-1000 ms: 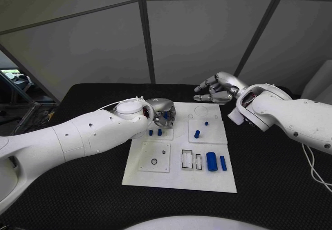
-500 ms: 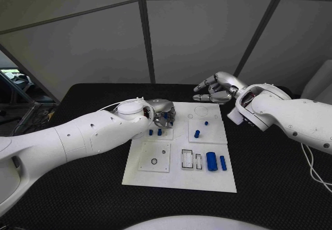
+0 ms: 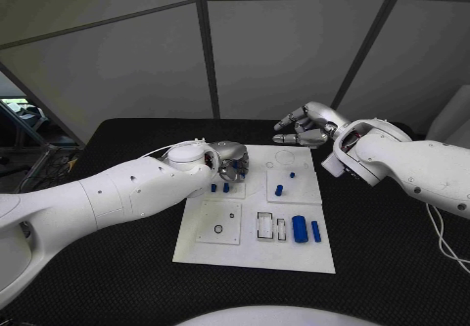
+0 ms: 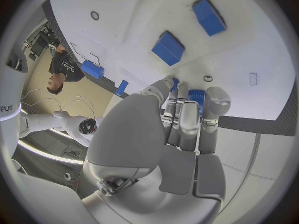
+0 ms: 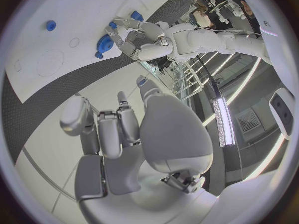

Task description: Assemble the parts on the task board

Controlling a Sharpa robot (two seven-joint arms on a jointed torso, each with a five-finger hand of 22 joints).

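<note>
The white task board (image 3: 255, 248) lies in the middle of the table. My left hand (image 3: 231, 161) hovers over its far left part, and its fingertips pinch a ribbed blue part (image 4: 196, 95); the right wrist view also has this blue part (image 5: 104, 44) at those fingertips. Two small blue parts (image 3: 214, 187) (image 3: 226, 187) stand just in front of that hand. My right hand (image 3: 308, 127) hangs beyond the board's far right corner, fingers loosely bent and apart, with nothing in it (image 5: 118, 134).
Two more blue parts (image 3: 278, 190) (image 3: 291, 174) stand on the board's right middle. A thick blue cylinder (image 3: 299, 229) and a thinner one (image 3: 315, 231) lie near its front right. Grey partition walls (image 3: 147, 61) close off the black table (image 3: 108, 285) behind.
My left hand has stayed in place over the board's far left part. The right arm and the parts on the board have stayed put.
</note>
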